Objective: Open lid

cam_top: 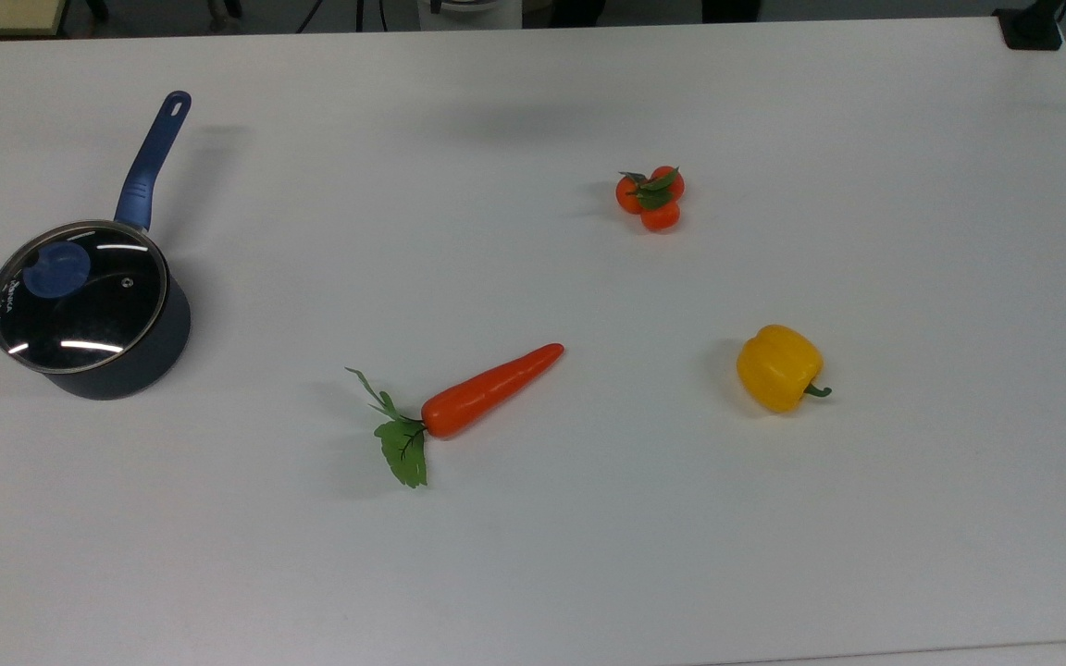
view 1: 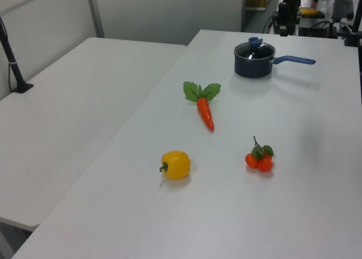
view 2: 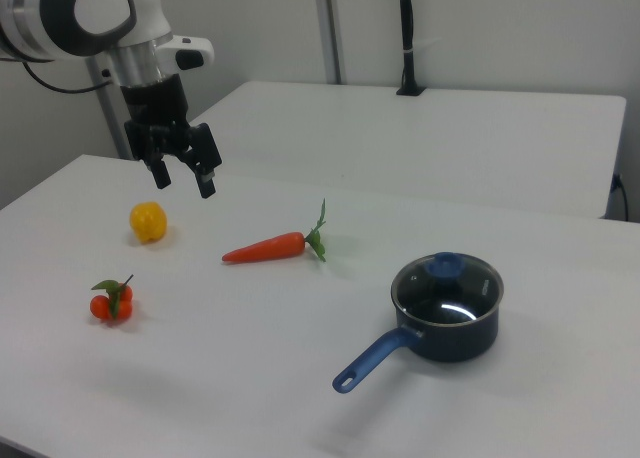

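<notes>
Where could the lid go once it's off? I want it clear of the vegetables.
Bare table runs along the top view's bottom edge, below the carrot, and between saucepan and tomatoes. Things lie spread apart on the table. The lid sits on the saucepan.

Top view: high, steep downward look, table wide across frame, saucepan at top view's left edge.
Left view: lower oblique along table length, pepper near lens, saucepan far.
Right view: oblique from opposite end, saucepan near lens, gripper far, up at right view's left, above pepper.
Shared by all three: saucepan, carrot, tomatoes, pepper.
</notes>
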